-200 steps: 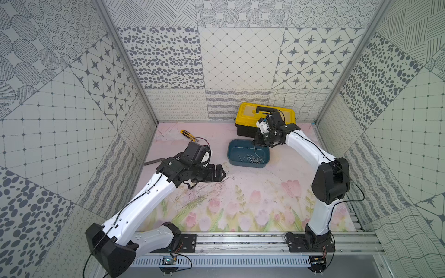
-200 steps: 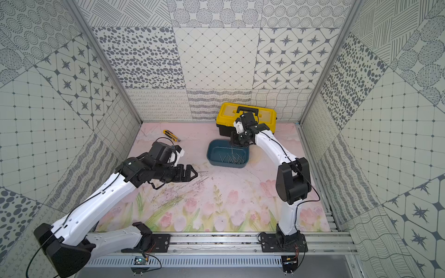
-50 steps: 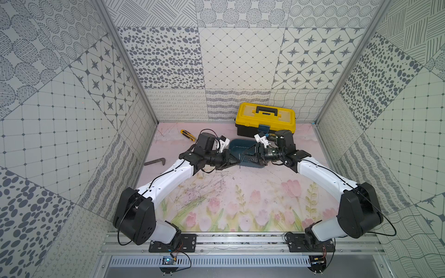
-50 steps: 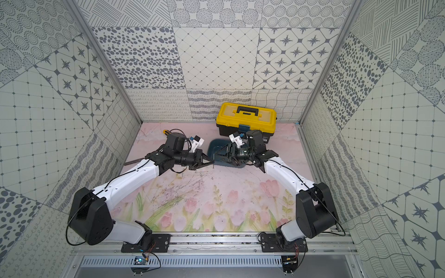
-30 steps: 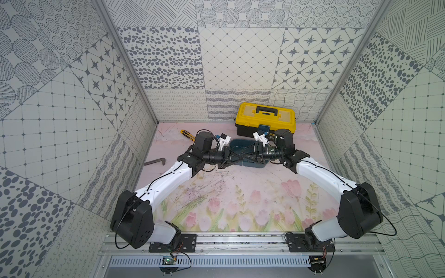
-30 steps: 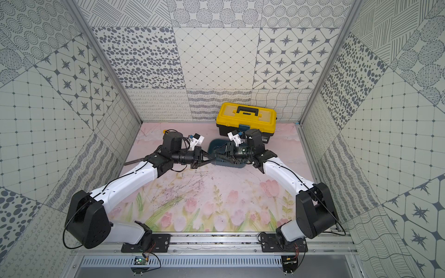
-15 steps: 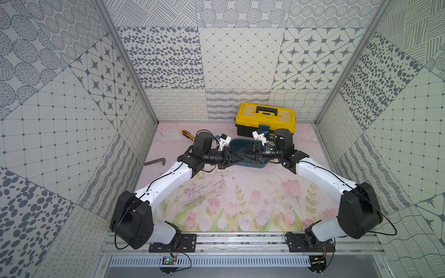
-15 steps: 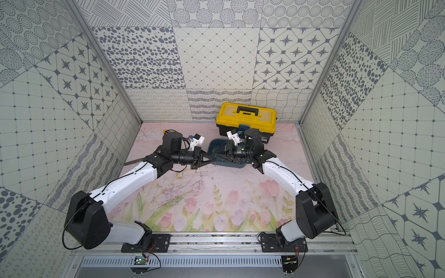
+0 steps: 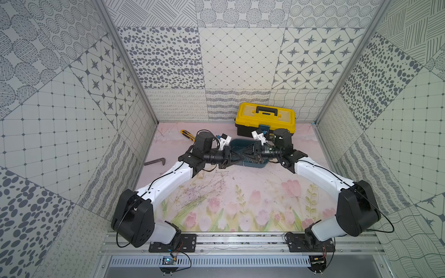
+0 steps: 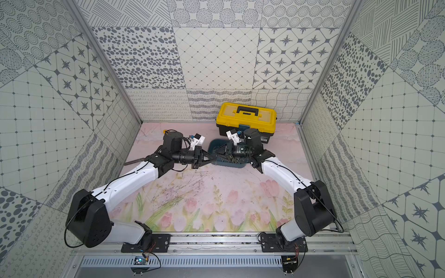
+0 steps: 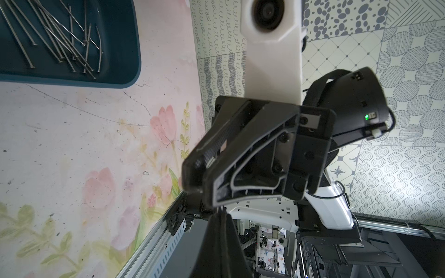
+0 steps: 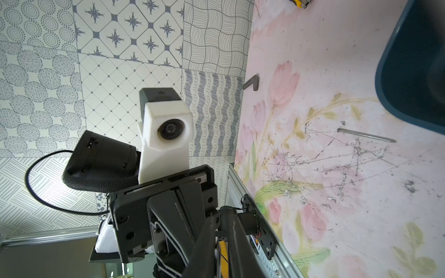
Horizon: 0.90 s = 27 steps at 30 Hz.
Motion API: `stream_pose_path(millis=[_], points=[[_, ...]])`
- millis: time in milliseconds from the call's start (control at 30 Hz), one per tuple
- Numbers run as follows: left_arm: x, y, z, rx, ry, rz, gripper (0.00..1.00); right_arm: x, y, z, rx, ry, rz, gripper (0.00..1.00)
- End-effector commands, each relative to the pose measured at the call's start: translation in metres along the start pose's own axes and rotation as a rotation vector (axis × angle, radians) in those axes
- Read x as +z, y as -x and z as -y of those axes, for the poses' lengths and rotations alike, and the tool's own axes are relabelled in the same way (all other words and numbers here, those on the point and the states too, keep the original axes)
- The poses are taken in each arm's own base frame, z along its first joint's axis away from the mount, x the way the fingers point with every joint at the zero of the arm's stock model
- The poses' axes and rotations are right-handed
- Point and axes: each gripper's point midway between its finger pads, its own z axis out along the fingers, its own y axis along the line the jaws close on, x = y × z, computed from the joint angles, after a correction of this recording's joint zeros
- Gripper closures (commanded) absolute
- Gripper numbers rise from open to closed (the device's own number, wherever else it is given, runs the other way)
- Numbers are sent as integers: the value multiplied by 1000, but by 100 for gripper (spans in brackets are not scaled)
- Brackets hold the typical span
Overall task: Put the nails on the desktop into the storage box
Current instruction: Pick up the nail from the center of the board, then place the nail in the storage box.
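Observation:
Both grippers meet tip to tip just above the teal storage box (image 9: 263,166) (image 10: 218,144). My left gripper (image 9: 242,157) (image 10: 212,158) (image 11: 221,213) is shut; a thin sliver shows at its tips, too small to name. My right gripper (image 9: 248,154) (image 10: 218,154) (image 12: 218,238) faces it with its jaws drawn together to a narrow slit. What lies between them is hidden. Several nails (image 11: 60,36) lie inside the box. One nail (image 12: 366,136) (image 9: 221,172) lies on the desktop (image 9: 240,192) just in front of the box.
A yellow-and-black toolbox (image 9: 265,118) stands behind the storage box by the back wall. An L-shaped metal bar (image 9: 155,162) (image 12: 251,83) lies by the left wall. A yellow utility knife (image 9: 187,134) lies at the back left. Patterned walls close in three sides.
Over the last second my right gripper's jaws closed against the left gripper's tips; both arms barely moved. Before that, both arms came in over the box.

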Motion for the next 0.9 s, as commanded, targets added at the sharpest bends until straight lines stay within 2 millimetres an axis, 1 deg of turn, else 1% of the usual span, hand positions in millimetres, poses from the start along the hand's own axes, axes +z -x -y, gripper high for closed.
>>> stream_pose_path(millis=[0, 100, 300, 367, 400, 433, 467, 567, 667, 733, 767, 867], points=[[0, 0, 17, 57, -67, -23, 95, 0, 3, -7, -59, 1, 8, 91], [0, 3, 19, 53, -64, -25, 84, -3, 1, -8, -90, -11, 11, 93], [-3, 5, 24, 57, -55, -15, 47, -6, -7, -3, -124, -45, -12, 94], [-7, 5, 27, 63, -47, -4, 27, -6, -9, 0, -131, -59, -23, 94], [-10, 5, 29, 70, -38, 2, 11, -7, -10, 2, -133, -68, -28, 94], [-13, 5, 29, 72, -23, 9, 2, -7, -12, 5, -136, -79, -35, 94], [-16, 7, 36, 94, -19, 25, 1, -8, -13, 7, -139, -88, -41, 94], [-25, 14, 41, 105, 40, 68, 1, -8, -13, 16, -147, -122, -50, 94], [-32, 17, 30, 102, 141, 101, 0, -5, -8, 23, -125, -127, -71, 94], [-37, 12, 22, 99, 187, 114, 0, -3, -1, 27, -120, -139, -76, 94], [-40, 10, 20, 104, 207, 126, 0, -3, 3, 26, -125, -140, -73, 94], [-53, -5, 7, 112, 277, 137, 0, -3, 16, 25, -135, -144, -66, 94]])
